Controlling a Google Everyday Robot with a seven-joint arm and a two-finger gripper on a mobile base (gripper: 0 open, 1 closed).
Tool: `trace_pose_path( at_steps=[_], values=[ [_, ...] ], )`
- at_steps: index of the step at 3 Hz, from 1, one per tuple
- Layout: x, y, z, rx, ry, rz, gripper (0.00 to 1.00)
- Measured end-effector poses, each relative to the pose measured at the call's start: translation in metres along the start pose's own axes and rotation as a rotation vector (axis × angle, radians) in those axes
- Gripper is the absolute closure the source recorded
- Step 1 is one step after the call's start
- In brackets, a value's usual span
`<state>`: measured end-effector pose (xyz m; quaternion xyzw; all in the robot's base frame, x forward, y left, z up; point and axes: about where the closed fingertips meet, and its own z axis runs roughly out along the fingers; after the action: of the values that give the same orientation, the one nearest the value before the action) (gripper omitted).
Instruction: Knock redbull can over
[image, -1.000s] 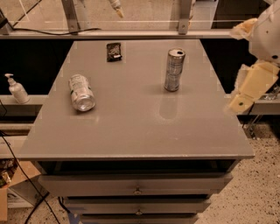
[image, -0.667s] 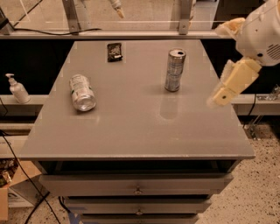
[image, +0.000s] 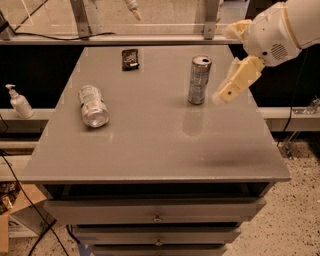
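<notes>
While the redbull can (image: 199, 80) stands upright on the far right part of the grey table (image: 150, 150), the gripper (image: 223, 94) hangs just to its right, near it but apart. The gripper is spread. A wider silver can (image: 93, 105) lies on its side at the left, and a small dark packet (image: 130, 58) sits near the far edge, only the packet beyond the redbull can. The tabletop is smooth and faintly reflective. The redbull can is a slim metal cylinder, and the gripper is cream-coloured plastic.
</notes>
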<state>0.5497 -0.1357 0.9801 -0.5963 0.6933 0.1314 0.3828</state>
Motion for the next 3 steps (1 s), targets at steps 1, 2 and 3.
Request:
trace_pose_path(
  at_steps=[1, 2, 3],
  values=[
    [0.003, -0.023, 0.018, -0.001, -0.046, 0.026, 0.00],
    [0.012, -0.042, 0.040, -0.003, -0.077, 0.076, 0.00],
    [0.023, -0.058, 0.062, -0.010, -0.125, 0.130, 0.00]
  ],
)
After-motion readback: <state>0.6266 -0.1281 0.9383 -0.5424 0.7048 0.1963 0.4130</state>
